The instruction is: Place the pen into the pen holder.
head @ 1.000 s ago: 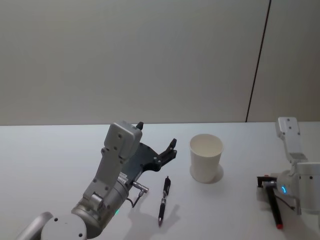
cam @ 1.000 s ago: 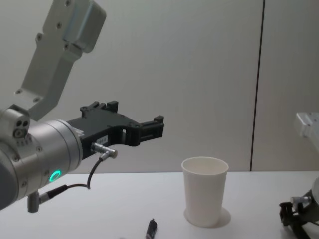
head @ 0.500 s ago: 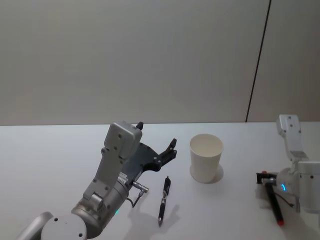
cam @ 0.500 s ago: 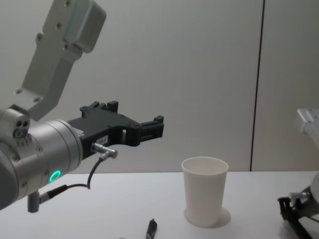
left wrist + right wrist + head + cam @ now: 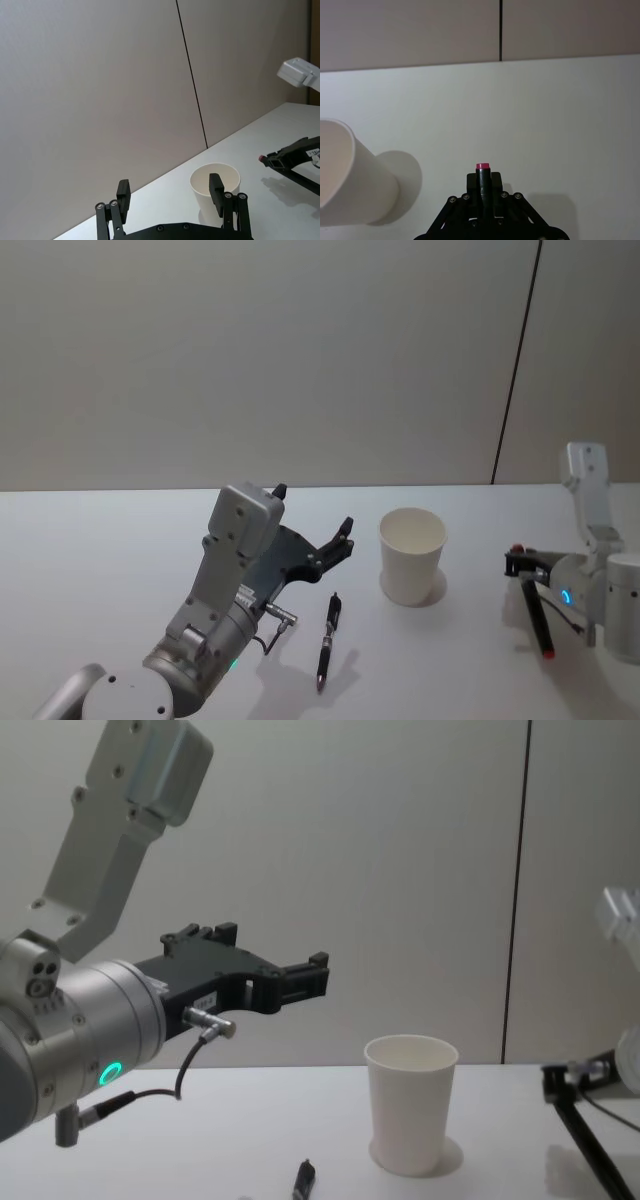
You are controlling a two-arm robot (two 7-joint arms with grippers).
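Nearest the robot, a second pen [image 5: 327, 638] lies flat on the tabletop [image 5: 100, 560], its length running near to far. The left gripper [image 5: 314, 510] hovers raised beside it, fingers spread wide and empty, pointing toward the cup.

Toward the tabletop's right edge, the right gripper [image 5: 527, 570] is clamped on the upper end of the pen [image 5: 538, 615]. The pen hangs slanted, its red tip low and nearer the robot, seemingly just clear of the surface.

The cup [image 5: 411, 558] stands upright and empty around mid-tabletop, to the left of that pen and slightly farther off, well apart from it. The move should therefore call for raising the pen above the rim, carrying it leftward and tipping it upright.

The tabletop is plain white. Behind it is a pale wall [image 5: 250, 360] with one dark seam [image 5: 514, 370].
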